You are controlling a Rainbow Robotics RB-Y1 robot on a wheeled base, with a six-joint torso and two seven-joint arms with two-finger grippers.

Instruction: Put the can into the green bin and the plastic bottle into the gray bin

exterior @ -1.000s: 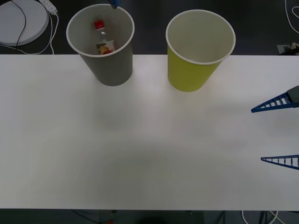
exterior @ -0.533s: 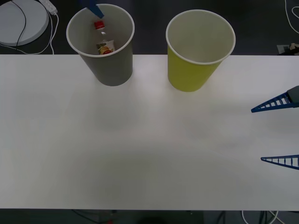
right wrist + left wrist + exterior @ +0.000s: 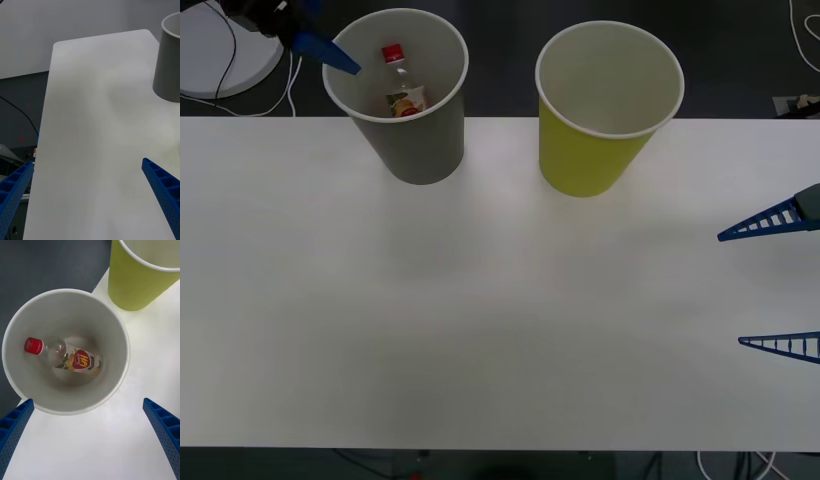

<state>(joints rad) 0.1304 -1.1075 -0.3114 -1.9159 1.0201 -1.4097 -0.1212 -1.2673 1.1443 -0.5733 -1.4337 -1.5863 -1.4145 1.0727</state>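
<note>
1. The right pincer (image 3: 778, 282) is hanging over the near right part of the white tabletop (image 3: 480, 300), its two blue ribbed fingers (image 3: 765, 221) spread wide and pointing toward the middle, pinching nothing.
2. In the right wrist view, the right pincer (image 3: 92, 195) is looking along the bare tabletop (image 3: 93, 112), with the gray bin (image 3: 168, 63) showing at the far side, well apart from the fingertips.
3. The green bin (image 3: 605, 110) is standing upright at the far edge of the tabletop, right of centre, well apart from the right pincer; its white inside is showing nothing in it.
4. The gray bin (image 3: 405, 100) is standing upright to the left of the green bin, near it but not touching.
5. The bottle (image 3: 400, 85) is lying tilted inside the gray bin, red cap up toward the far wall, label toward the bottom.
6. The left pincer (image 3: 320, 48) is hovering at the far left, just beside the gray bin's rim on its outer left side, above and clear of the bottle.
7. In the left wrist view, the left pincer (image 3: 90, 427) is looking straight down into the gray bin (image 3: 116, 363), fingers (image 3: 15, 420) spread wide and pinching nothing; the bottle (image 3: 65, 358) is resting on the bin's bottom, with the green bin (image 3: 138, 281) beyond.
</note>
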